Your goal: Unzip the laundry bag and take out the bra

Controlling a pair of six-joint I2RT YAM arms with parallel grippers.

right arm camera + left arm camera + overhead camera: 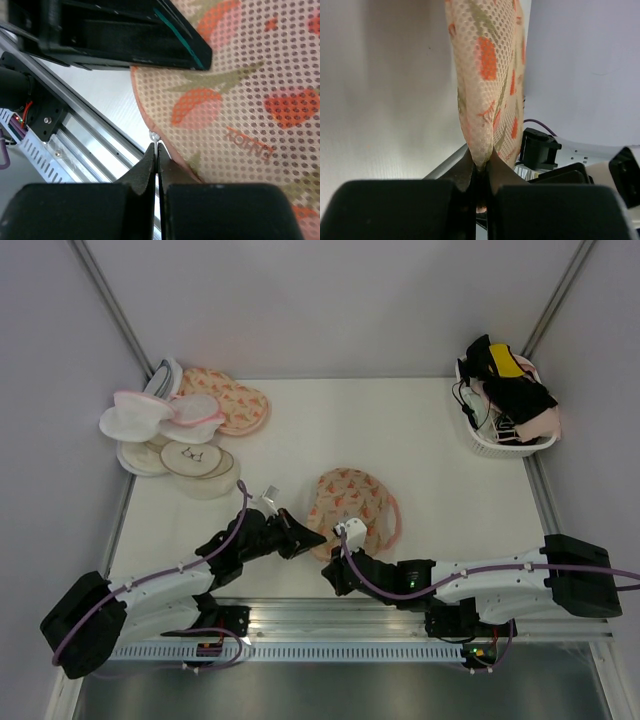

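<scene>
Laundry bag (352,502), peach-cream padded mesh with orange print, gripped twice

It lies just beyond the silver rail (300,618). Your left gripper (481,165) is clamped on its rail-side edge; your right gripper (156,150) pinches the small metal zipper tab (154,135) there.

The top external view looks steeply down from above and behind the arm bases, wide enough to take in the whole table (420,440) up to the far walls. The left wrist view sits just behind the left gripper (480,166), facing along it at very close range. The right wrist view does likewise behind the right gripper (156,150). All three share the laundry bag (350,502); the top and right wrist views also share the near-edge rail (380,612).
</scene>
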